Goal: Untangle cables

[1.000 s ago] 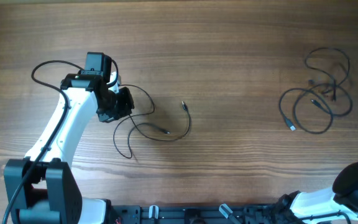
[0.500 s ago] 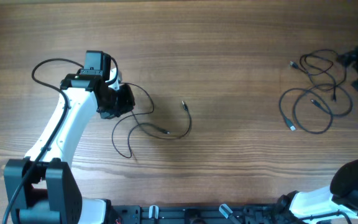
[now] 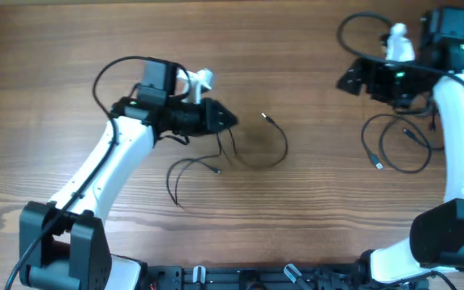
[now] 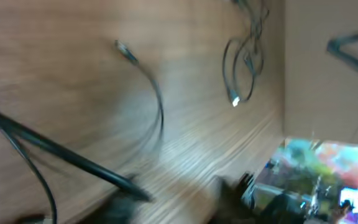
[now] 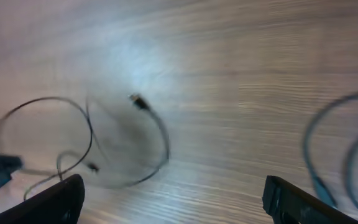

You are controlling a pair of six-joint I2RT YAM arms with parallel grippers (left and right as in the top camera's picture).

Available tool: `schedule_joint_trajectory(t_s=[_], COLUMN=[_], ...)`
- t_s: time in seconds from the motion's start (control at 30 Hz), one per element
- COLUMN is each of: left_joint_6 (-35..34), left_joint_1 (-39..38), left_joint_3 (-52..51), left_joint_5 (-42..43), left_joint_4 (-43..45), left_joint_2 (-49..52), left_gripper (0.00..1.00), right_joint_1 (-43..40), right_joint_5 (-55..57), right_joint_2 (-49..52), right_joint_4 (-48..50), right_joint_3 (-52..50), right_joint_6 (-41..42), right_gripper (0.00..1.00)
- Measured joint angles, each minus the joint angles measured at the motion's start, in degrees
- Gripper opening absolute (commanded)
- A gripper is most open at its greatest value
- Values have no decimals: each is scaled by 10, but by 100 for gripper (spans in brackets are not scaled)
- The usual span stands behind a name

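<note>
One thin black cable [image 3: 284, 149] lies in loose loops left of the table's middle, its silvery plug tip [image 3: 265, 118] pointing up-left. My left gripper [image 3: 224, 121] hangs over its left end, and strands rise from the table to the jaws, but it is opening to let go of this cable. The left wrist view is blurred; it shows the cable [image 4: 160, 112] and the gripper [image 4: 185, 199]. A second group of looped cables [image 3: 376, 163] lies at the right, also in the left wrist view [image 4: 247, 62]. My right gripper [image 3: 349, 80] [image 5: 173, 186] is open and empty, up left of them.
Thicker black wires of the arms loop above each wrist, such as the right arm's wire [image 3: 353, 24]. The right wrist view shows the left cable's loop [image 5: 165, 143] and part of a right cable [image 5: 308, 143]. The arm bases stand along the front edge [image 3: 240, 278].
My left gripper swung right and turned, dragging the left cable right and up. My right arm came in from the right edge and now reaches left above the right cables.
</note>
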Motion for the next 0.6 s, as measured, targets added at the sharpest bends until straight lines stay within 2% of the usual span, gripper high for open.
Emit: schedule_joint_trajectory(t_s=[0.1, 0.23, 0.43, 0.6], left_joint_6=[7, 13, 14, 14], left_joint_1=[-33, -36, 26, 104], left_joint_3=[0, 0, 0, 0], left_joint_5=[-52, -131, -190, -205], left_joint_4=[-32, -67, -81, -89], left_joint_2=[0, 0, -26, -106], left_gripper=[93, 96, 98, 100], right_joint_1=[44, 88, 157, 219], right_joint_5=[8, 12, 14, 16], right_joint_2=[0, 0, 0, 0], right_joint_4=[0, 0, 1, 17], right_joint_3=[0, 0, 0, 0], right_joint_6=[-6, -8, -8, 9], right_gripper=[95, 95, 95, 95])
